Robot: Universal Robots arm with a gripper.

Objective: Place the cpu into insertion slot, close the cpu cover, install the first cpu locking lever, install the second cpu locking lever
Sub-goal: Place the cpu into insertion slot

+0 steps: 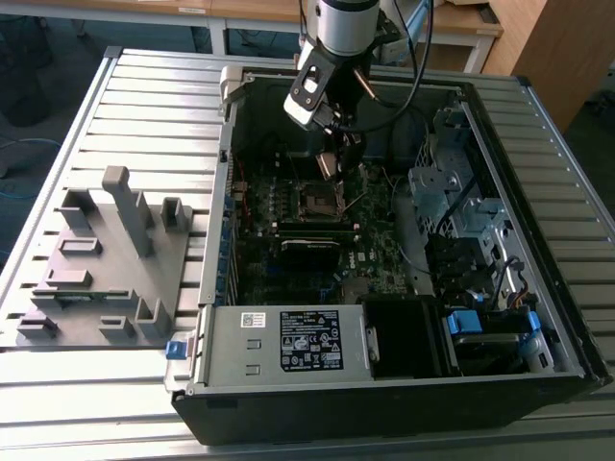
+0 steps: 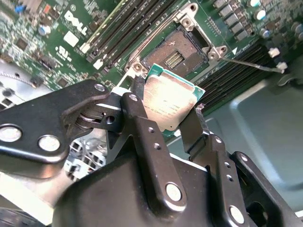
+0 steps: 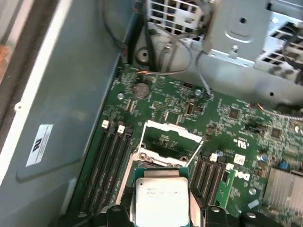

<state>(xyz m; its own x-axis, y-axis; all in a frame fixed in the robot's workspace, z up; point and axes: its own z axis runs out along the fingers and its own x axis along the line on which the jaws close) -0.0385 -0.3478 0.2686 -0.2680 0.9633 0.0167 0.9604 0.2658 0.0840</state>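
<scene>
Silver-grey cpu clamped by opposite edges in gripper, hanging clear of bare insertion slot.

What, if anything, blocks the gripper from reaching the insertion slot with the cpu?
Probably nothing; likely yes. The gripper holds the cpu near the insertion slot, whose contact bed lies bare in the second wrist view. The cpu cover looks swung up off it, and no cable crosses between.

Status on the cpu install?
Gripper shut on the chip, held off the board near the socket. Socket open and empty; chip not yet seated. Nothing seen between chip and socket.
</scene>
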